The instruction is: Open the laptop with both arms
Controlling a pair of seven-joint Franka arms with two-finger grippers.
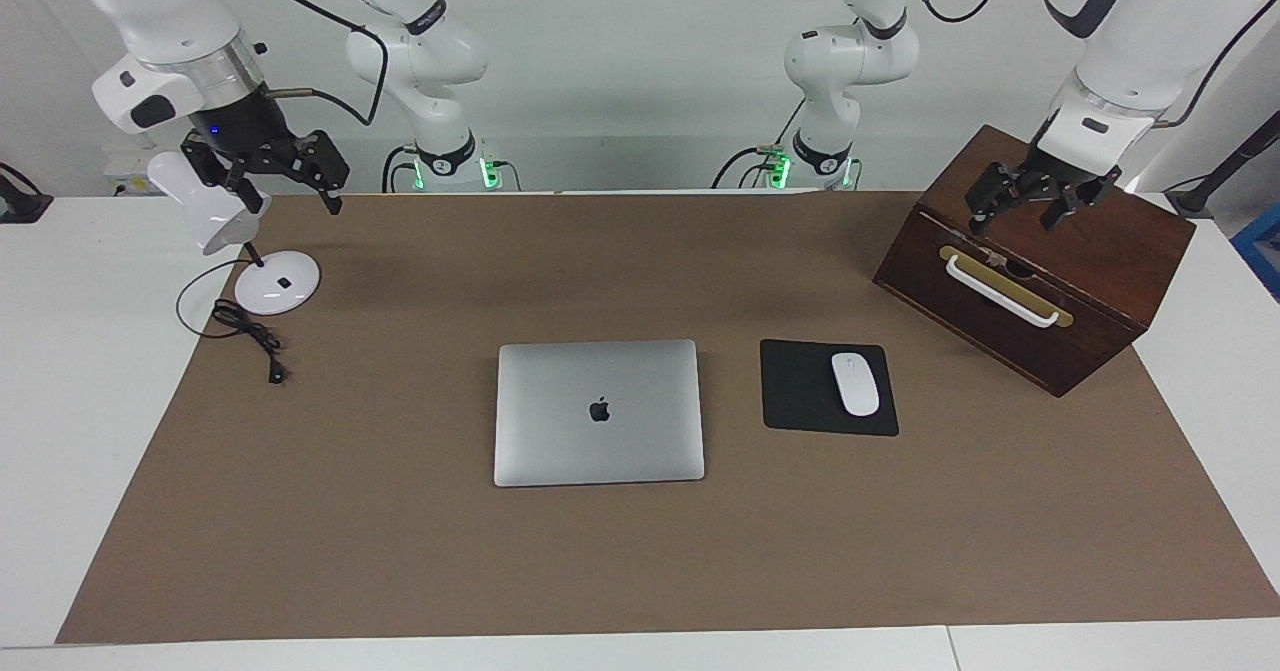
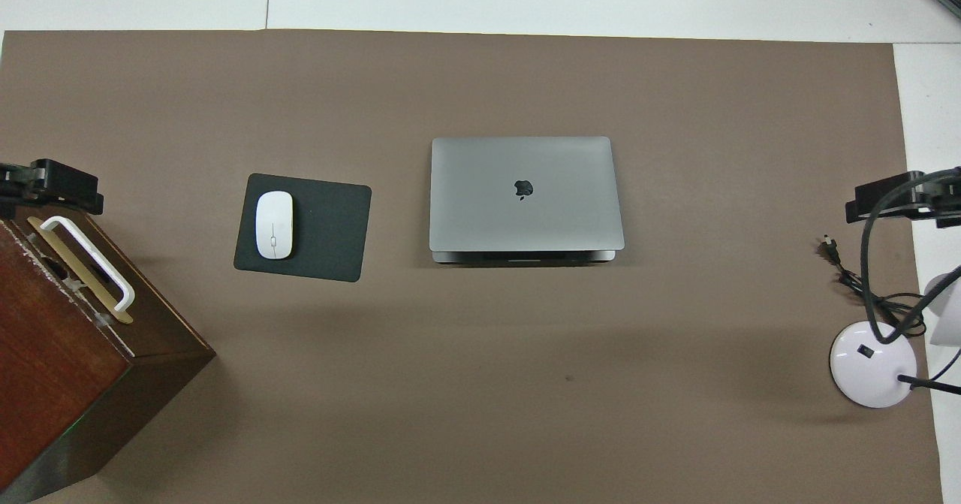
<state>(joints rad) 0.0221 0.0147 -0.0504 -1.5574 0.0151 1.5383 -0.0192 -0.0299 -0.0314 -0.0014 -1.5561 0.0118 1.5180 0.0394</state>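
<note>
The laptop (image 1: 598, 412) (image 2: 525, 194) lies closed and flat in the middle of the brown mat, silver lid up with the dark apple logo showing. Nothing touches it. My left gripper (image 1: 1018, 211) (image 2: 52, 185) hangs open over the wooden box at the left arm's end of the table, nothing between its fingers. My right gripper (image 1: 293, 196) (image 2: 897, 197) hangs open and empty in the air over the desk lamp at the right arm's end. Both arms are well away from the laptop.
A black mouse pad (image 1: 800, 388) with a white mouse (image 1: 855, 383) lies beside the laptop, toward the left arm's end. A dark wooden box (image 1: 1080, 281) with a white handle stands tilted there. A white desk lamp (image 1: 270, 283) and its black cord (image 1: 250, 336) sit at the right arm's end.
</note>
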